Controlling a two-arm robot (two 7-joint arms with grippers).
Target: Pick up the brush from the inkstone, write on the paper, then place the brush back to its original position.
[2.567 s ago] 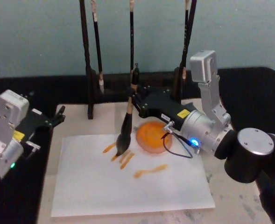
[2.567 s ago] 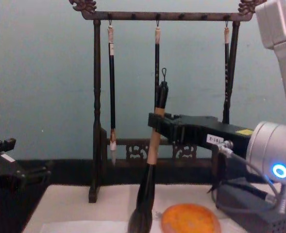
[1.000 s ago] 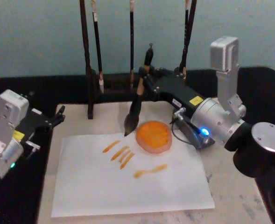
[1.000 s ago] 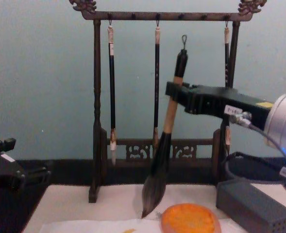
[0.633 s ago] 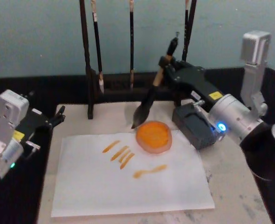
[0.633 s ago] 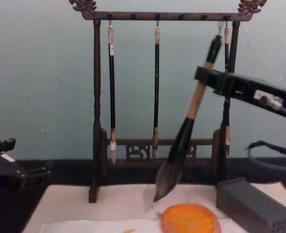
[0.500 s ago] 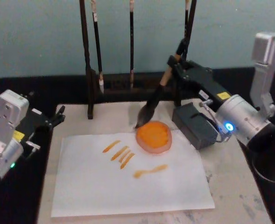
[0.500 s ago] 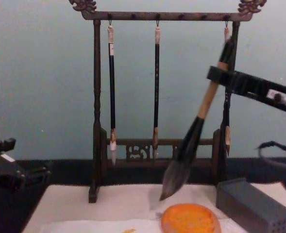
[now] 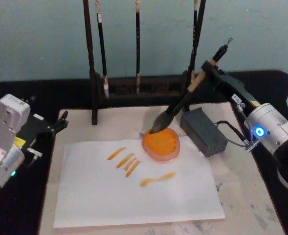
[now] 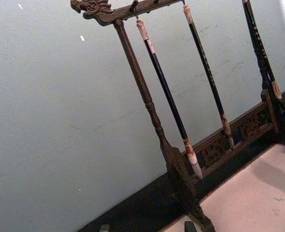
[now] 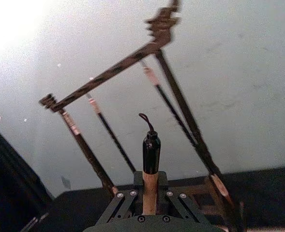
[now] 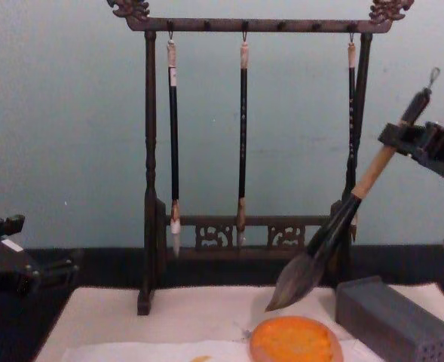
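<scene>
The brush (image 9: 183, 104) leans steeply, its dark tuft (image 12: 293, 283) hanging just above the far rim of the round orange inkstone (image 9: 161, 143), tip not touching. My right gripper (image 9: 208, 70) is shut on the tan shaft (image 11: 150, 193) below the black end cap (image 11: 151, 150); in the chest view it comes in at the right edge (image 12: 414, 142). The white paper (image 9: 134, 200) lies in front and carries several orange strokes (image 9: 126, 161). My left gripper (image 9: 62, 122) stays parked beyond the paper's left side, open and holding nothing.
A dark wooden stand (image 12: 150, 173) with three thin hanging brushes (image 12: 243, 136) rises behind the inkstone. A grey perforated block (image 9: 202, 131) sits right of the inkstone, below the brush shaft. The beige mat (image 9: 241, 205) has bare room on its right.
The brush left the paper, rose and swung right. My right gripper has drawn back to the right, tipping the shaft over so the tuft now hangs over the inkstone. The left arm has not moved.
</scene>
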